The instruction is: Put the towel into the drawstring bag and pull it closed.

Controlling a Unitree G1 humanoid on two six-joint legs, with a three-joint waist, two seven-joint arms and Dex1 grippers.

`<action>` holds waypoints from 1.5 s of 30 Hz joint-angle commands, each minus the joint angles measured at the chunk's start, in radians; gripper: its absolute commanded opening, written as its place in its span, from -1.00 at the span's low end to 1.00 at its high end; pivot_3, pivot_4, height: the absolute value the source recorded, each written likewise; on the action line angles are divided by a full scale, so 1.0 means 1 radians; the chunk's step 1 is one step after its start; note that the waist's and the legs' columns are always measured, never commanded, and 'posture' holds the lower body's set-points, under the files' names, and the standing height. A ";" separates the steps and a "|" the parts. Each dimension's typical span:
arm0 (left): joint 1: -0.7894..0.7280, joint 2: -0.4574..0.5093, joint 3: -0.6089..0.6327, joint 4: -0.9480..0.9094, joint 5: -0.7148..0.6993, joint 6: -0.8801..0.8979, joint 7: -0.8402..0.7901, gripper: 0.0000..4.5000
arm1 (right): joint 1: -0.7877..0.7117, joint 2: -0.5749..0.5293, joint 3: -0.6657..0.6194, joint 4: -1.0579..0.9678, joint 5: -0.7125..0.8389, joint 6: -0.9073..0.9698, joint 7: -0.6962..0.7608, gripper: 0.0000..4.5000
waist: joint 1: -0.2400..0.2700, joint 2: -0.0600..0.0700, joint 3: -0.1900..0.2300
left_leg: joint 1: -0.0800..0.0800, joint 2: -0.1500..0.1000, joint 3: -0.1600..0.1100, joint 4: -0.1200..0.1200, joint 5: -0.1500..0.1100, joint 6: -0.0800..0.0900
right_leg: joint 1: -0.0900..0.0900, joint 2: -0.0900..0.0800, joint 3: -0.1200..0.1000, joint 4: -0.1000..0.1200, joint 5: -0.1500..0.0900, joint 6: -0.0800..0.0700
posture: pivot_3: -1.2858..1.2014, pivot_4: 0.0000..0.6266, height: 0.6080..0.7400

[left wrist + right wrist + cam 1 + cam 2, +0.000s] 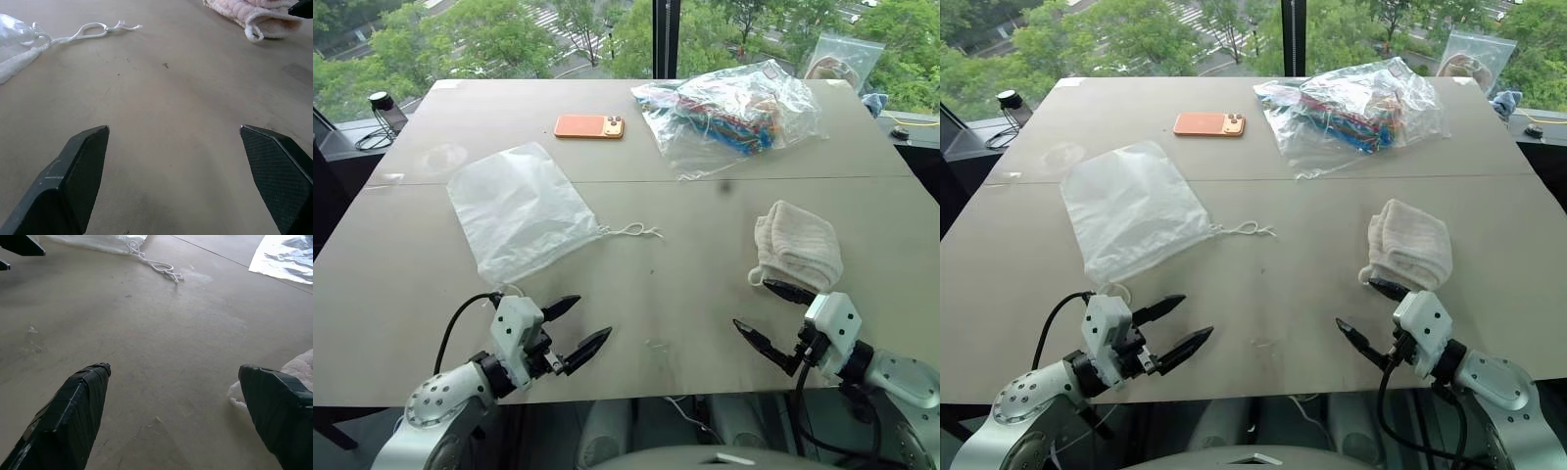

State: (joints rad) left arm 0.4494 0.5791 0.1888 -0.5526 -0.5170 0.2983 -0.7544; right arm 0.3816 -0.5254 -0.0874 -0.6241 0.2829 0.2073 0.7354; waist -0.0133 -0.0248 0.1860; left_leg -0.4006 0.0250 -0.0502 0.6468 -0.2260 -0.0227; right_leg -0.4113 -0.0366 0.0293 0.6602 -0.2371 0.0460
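1. Left end effector (577, 326): fingers spread wide, holding nothing. It hovers low over the near edge of the worktop (685, 196), just short of the drawstring bag (519, 209).
2. Right end effector (766, 315): fingers spread wide, holding nothing. Its far fingertip sits right at the near edge of the towel (798, 245); I cannot tell if it touches.
3. Both arms reach in from the near corners, each end effector angled inward toward the middle and tilted slightly downward.
4. Drawstring bag lies flat on the left half of the worktop, mouth toward the near edge, its cords (631, 231) trailing out loose on the surface.
5. Towel lies bunched on the right half, well apart from the bag.
6. At the far side: an orange phone (589, 126) and a clear plastic bag (729, 113) of colourful items.
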 commanded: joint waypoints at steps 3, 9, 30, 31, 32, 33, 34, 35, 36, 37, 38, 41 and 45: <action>-0.071 -0.091 0.042 0.018 0.265 -0.134 0.267 0.97 | -0.157 -0.021 0.068 -0.032 0.043 -0.095 0.089 1.00 | -0.005 0.001 0.001 | 0.001 0.000 0.001 0.000 0.000 0.000 | 0.000 0.000 0.001 -0.001 0.000 0.000 | 0.03 -0.52 0.91; -0.077 -0.097 0.020 0.038 0.810 -0.249 0.607 0.97 | -0.194 -0.053 0.125 -0.046 0.053 -0.120 0.137 1.00 | 0.005 -0.005 -0.003 | 0.001 0.001 0.000 0.000 0.000 0.000 | 0.001 0.002 0.001 -0.001 0.000 0.000 | 0.03 -0.52 0.91; -0.484 -0.096 -0.194 0.322 1.158 -0.113 0.579 0.74 | -0.206 -0.047 0.102 -0.018 -0.015 -0.109 0.012 1.00 | 0.002 -0.006 -0.004 | 0.002 -0.001 0.000 -0.002 -0.001 0.002 | 0.001 0.001 0.000 0.000 0.003 0.004 | 0.03 -0.52 0.91; -0.505 -0.093 -0.185 0.321 1.135 -0.094 0.551 0.60 | -0.216 -0.049 0.098 -0.019 -0.040 -0.088 -0.015 1.00 | 0.001 -0.006 -0.004 | 0.002 -0.001 0.000 -0.001 -0.001 0.002 | 0.001 0.001 0.000 0.000 0.002 0.004 | 0.03 -0.52 0.91; -0.521 -0.092 -0.174 0.319 1.112 -0.076 0.529 0.37 | -0.224 -0.052 0.094 -0.023 -0.059 -0.067 -0.039 1.00 | 0.000 -0.006 -0.004 | 0.002 -0.001 0.000 -0.001 -0.001 0.002 | 0.001 0.001 0.000 0.000 0.002 0.004 | 0.03 -0.52 0.91; -0.541 -0.107 -0.152 0.307 1.054 -0.037 0.488 0.17 | -0.233 -0.052 0.084 -0.031 -0.072 -0.032 -0.068 1.00 | 0.001 -0.006 -0.004 | 0.001 -0.001 0.001 -0.001 -0.001 0.002 | 0.001 0.000 0.000 0.000 0.002 0.004 | 0.03 -0.52 0.91; -0.562 -0.128 -0.126 0.284 0.973 0.011 0.432 -0.04 | -0.242 -0.059 0.069 -0.042 -0.066 0.019 -0.087 1.00 | 0.001 -0.006 -0.004 | 0.001 -0.001 0.000 -0.001 -0.001 0.002 | 0.001 0.000 0.000 0.000 0.003 0.004 | 0.03 -0.52 0.91; -0.579 -0.144 -0.108 0.264 0.906 0.054 0.384 -0.25 | -0.249 -0.068 0.058 -0.049 -0.042 0.063 -0.088 1.00 | 0.001 -0.006 -0.004 | 0.001 -0.001 0.000 -0.001 -0.001 0.002 | 0.001 0.000 0.000 0.001 0.003 0.004 | 0.03 -0.52 0.91; -0.605 -0.170 -0.081 0.233 0.814 0.142 0.320 -0.42 | -0.261 -0.084 0.043 -0.053 0.014 0.109 -0.065 1.00 | 0.001 -0.006 -0.004 | 0.001 -0.001 0.000 -0.001 -0.001 0.002 | 0.001 0.000 0.000 0.001 0.003 0.004 | 0.03 -0.52 0.91; -0.629 -0.189 -0.059 0.206 0.739 0.231 0.269 -0.68 | -0.271 -0.092 0.025 -0.054 0.074 0.148 -0.044 1.00 | 0.002 -0.006 -0.004 | 0.001 -0.001 0.000 -0.001 -0.001 0.002 | 0.001 0.000 0.000 0.001 0.004 0.003 | 0.03 -0.52 0.91; -0.671 -0.209 -0.022 0.178 0.643 0.350 0.215 -0.89 | -0.290 -0.089 -0.011 -0.048 0.127 0.202 -0.059 1.00 | 0.002 -0.006 -0.004 | 0.000 -0.001 0.000 0.000 -0.001 0.002 | 0.001 0.000 0.000 0.001 0.005 0.001 | 0.03 -0.52 0.91; -0.812 -0.239 0.096 0.136 0.409 0.683 0.125 -0.99 | -0.351 -0.098 -0.102 -0.007 0.168 0.304 -0.124 1.00 | 0.001 -0.006 -0.004 | 0.000 -0.001 -0.002 0.002 -0.001 0.002 | 0.002 0.001 -0.002 0.002 0.004 0.004 | 0.03 -0.52 0.91; -0.941 -0.222 0.182 0.145 0.262 0.923 0.118 -0.99 | -0.422 -0.119 -0.200 0.059 0.202 0.399 -0.175 1.00 | -0.005 -0.006 -0.004 | 0.000 -0.002 -0.003 0.003 -0.001 0.002 | 0.003 0.001 -0.002 0.002 0.003 0.005 | 0.03 -0.52 0.91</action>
State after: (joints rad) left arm -0.4753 0.3413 0.3407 -0.3778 -0.1916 1.1404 -0.6300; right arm -0.0198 -0.6278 -0.2259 -0.5778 0.4627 0.5679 0.5899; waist -0.0182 -0.0307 0.1822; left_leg -0.4003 0.0234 -0.0536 0.6495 -0.2269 -0.0211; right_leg -0.4080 -0.0351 0.0271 0.6619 -0.2340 0.0510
